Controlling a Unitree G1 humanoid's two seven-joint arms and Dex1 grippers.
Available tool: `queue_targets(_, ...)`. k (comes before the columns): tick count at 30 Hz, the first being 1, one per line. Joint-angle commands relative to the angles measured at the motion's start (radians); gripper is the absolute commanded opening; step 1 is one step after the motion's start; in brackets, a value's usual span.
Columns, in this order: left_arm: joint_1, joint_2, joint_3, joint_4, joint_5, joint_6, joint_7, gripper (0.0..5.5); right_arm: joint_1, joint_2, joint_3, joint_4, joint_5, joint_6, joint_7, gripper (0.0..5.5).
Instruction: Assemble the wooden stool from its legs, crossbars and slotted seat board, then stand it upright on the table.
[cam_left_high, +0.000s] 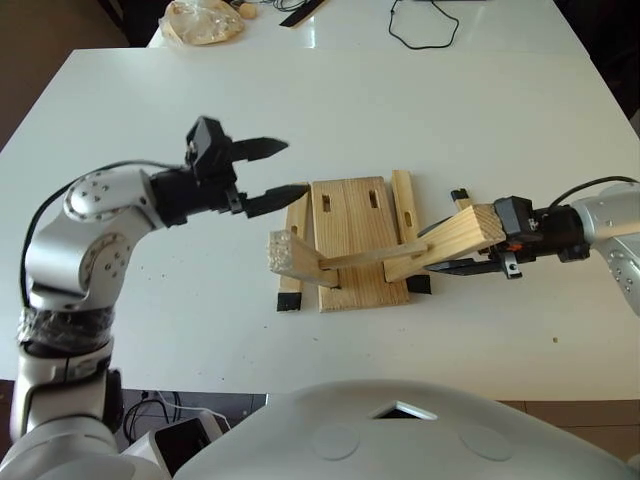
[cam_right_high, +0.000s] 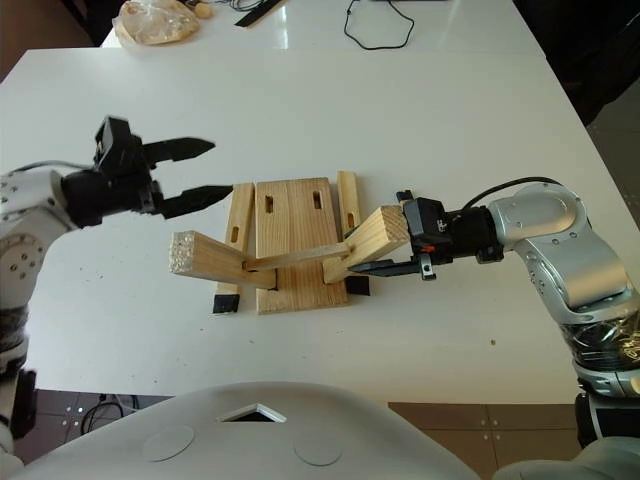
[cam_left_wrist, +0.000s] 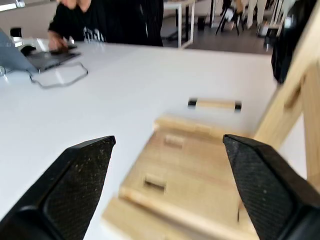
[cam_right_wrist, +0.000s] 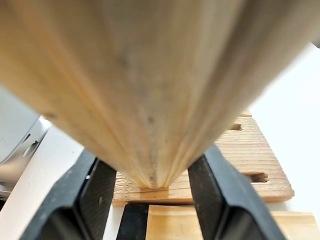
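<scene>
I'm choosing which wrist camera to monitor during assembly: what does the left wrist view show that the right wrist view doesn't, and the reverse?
Left wrist view, not right: the left gripper, fingers apart and empty, a short black-ended wooden piece lying beyond the board, and a laptop at the far end.
Right wrist view, not left: a close view of the right gripper's fingers shut on a stool leg.
Both: part of the right gripper, the slotted seat board lying flat, the white table, and wood of the held leg.
</scene>
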Motion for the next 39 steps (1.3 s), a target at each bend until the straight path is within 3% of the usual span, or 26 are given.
queue_targets(1,-0.151,-0.048,-0.092,0.014,-0.017,0.060,-0.026,4.00,-0.005,-0.010,0.052,0.066,-0.108,0.016,-0.001,2.02)
queue_targets(14,-0.234,-0.156,-0.277,0.032,0.009,0.108,-0.103,4.00,-0.054,0.025,0.118,0.101,-0.128,0.002,-0.005,2.02)
queue_targets(39,-0.141,-0.149,-0.383,0.136,0.148,0.048,-0.182,4.00,-0.065,0.032,0.131,0.104,-0.139,0.001,0.002,2.02)
